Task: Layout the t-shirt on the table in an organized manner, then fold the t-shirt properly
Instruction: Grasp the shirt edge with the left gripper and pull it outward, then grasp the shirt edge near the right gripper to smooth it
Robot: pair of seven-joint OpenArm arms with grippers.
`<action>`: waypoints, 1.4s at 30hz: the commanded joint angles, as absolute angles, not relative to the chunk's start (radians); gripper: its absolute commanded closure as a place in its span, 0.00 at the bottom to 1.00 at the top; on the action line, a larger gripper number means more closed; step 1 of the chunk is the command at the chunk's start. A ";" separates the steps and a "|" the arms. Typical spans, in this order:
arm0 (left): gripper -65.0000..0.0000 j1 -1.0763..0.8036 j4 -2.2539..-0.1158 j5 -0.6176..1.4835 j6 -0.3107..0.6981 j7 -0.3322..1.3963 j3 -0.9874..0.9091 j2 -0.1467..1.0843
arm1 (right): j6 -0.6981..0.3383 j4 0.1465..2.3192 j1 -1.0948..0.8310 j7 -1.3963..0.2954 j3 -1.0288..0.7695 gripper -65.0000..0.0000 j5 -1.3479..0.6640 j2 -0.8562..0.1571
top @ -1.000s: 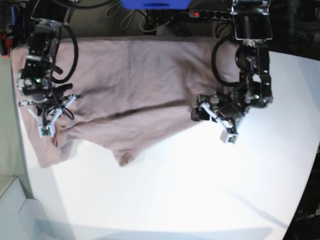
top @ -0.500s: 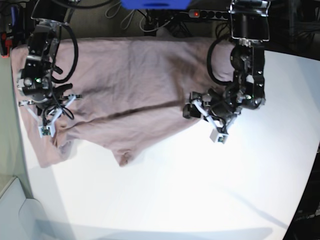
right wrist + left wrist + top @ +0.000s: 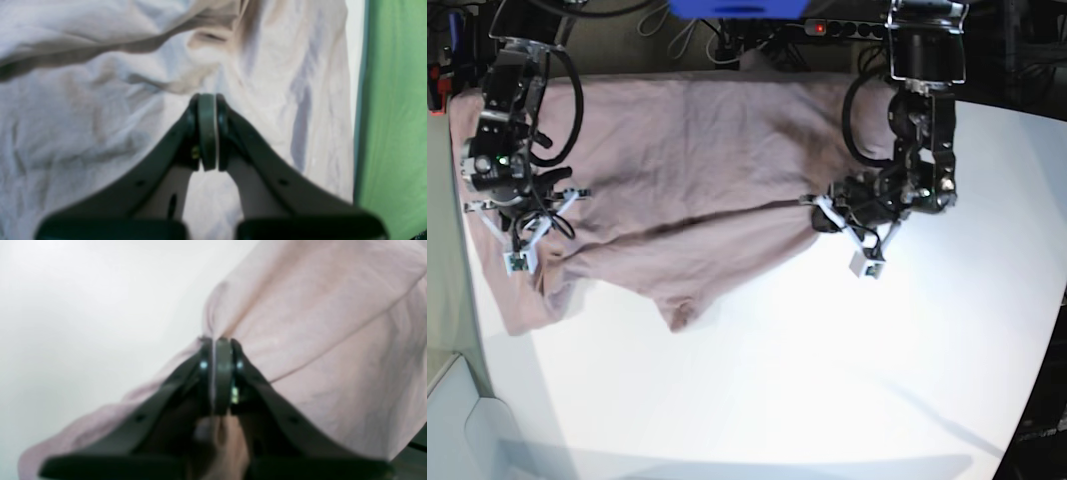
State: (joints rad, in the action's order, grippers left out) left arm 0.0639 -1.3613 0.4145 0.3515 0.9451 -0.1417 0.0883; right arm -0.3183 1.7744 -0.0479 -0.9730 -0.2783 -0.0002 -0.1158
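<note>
Now clamped on the rumpled mauve t-shirt [image 3: 697, 170] edge, left gripper [image 3: 217, 343]; right gripper [image 3: 207, 100] closed.

Left gripper [image 3: 217, 343] fingers pressed together, right gripper [image 3: 207, 100] likewise

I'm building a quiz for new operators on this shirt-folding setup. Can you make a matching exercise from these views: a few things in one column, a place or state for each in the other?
Things:
1. left hand
2. right hand
3. t-shirt
4. table

Places or states:
A. white, bare across the near half
B. shut on the shirt's edge, beside bare table
C. shut, over rumpled fabric near a green surface
D. mauve, spread across the far side

Pairs: 1-B, 2-C, 3-D, 4-A
</note>
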 commanded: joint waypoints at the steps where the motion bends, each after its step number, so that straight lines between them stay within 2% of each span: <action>1: 1.00 0.077 -1.372 0.410 0.349 0.940 -0.171 0.107 | -0.318 1.791 -0.036 -0.957 -0.280 1.00 -0.001 -0.127; 8: 1.00 0.081 -1.369 0.410 0.351 0.938 -0.371 0.133 | -0.318 1.791 -0.036 -0.958 -0.280 1.00 -0.001 -0.127; 16: 1.00 0.085 -1.372 0.420 0.358 0.949 -0.429 0.182 | -0.318 1.790 -0.031 -0.958 -0.236 1.00 -0.005 -0.107; 20: 1.00 0.054 -1.377 0.421 0.361 0.951 -0.461 0.182 | -0.318 1.761 -0.008 -0.947 -0.156 1.00 -0.005 -0.081; 31: 1.00 -0.004 -1.379 0.421 0.361 0.951 -0.483 0.183 | -0.318 1.391 0.278 -0.949 -0.111 1.00 -0.002 -0.079; 36: 1.00 -0.016 -1.392 0.440 0.361 0.949 -0.483 0.183 | -0.314 1.339 0.271 -0.949 -0.113 1.00 0.001 -0.113; 42: 1.00 -0.018 -1.494 0.578 0.361 0.951 -0.481 0.183 | -0.312 1.334 0.228 -0.947 -0.116 1.00 0.001 -0.160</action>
